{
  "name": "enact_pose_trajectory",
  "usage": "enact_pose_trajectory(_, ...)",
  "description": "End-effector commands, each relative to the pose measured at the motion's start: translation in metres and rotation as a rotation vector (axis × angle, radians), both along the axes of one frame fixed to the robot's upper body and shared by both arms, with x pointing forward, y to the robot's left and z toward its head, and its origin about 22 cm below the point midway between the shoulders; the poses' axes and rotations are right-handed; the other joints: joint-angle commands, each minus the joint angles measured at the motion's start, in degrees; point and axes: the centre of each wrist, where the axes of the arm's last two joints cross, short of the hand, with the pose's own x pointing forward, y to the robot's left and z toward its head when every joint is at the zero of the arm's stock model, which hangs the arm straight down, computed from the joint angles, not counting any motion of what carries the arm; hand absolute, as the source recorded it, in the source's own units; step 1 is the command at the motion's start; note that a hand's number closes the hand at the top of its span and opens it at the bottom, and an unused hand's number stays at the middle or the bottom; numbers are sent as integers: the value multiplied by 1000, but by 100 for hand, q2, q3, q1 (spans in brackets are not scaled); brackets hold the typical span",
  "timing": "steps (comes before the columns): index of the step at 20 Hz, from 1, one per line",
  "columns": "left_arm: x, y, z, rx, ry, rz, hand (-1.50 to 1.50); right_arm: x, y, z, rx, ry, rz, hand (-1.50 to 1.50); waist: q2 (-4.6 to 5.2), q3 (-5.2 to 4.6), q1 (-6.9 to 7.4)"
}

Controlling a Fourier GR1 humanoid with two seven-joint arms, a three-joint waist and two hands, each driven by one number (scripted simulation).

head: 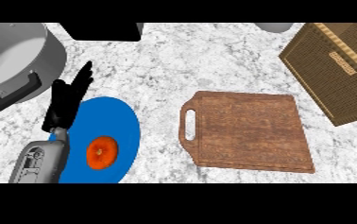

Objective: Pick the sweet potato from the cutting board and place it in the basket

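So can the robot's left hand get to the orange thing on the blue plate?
Probably yes. The left hand rests open with fingers up at the blue plate's left edge, and the orange thing lies on the plate just below and right of it. Nothing sits between them.

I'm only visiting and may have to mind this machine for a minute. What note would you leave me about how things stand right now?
Left hand: open, resting by the blue plate, holding nothing.
Right hand: not in view.
Cutting board: nothing on it; no sweet potato shows anywhere.
Basket: at the right edge; its inside cannot be seen.
An orange fruit lies on the plate.
Done: cannot tell. Left: find the sweet potato, confirm whether it is in the basket.
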Motion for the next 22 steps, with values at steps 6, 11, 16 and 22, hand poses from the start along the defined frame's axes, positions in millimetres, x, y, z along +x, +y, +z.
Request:
enact_pose_trajectory(6, -6, -25, 7, -19, 1, -8, 0, 15, -61, -27, 42, 26, 84, 150, -6, 2, 62)
enact_pose_trajectory(11, -3, 1, 3, -3, 14, -22, 0, 29, -61, -75, 2, 67, 92, 150, 3, 2, 37)
enact_pose_trajectory(16, 5, -12, 18, -9, -8, -27, 0, 34, -67, -93, 115, 137, 87, 150, 25, 7, 92)
enact_pose_trajectory(22, 1, -5, 9, -15, -2, -22, 0, 31, -73, -133, 307, 132, 45, -150, 40, 12, 112)
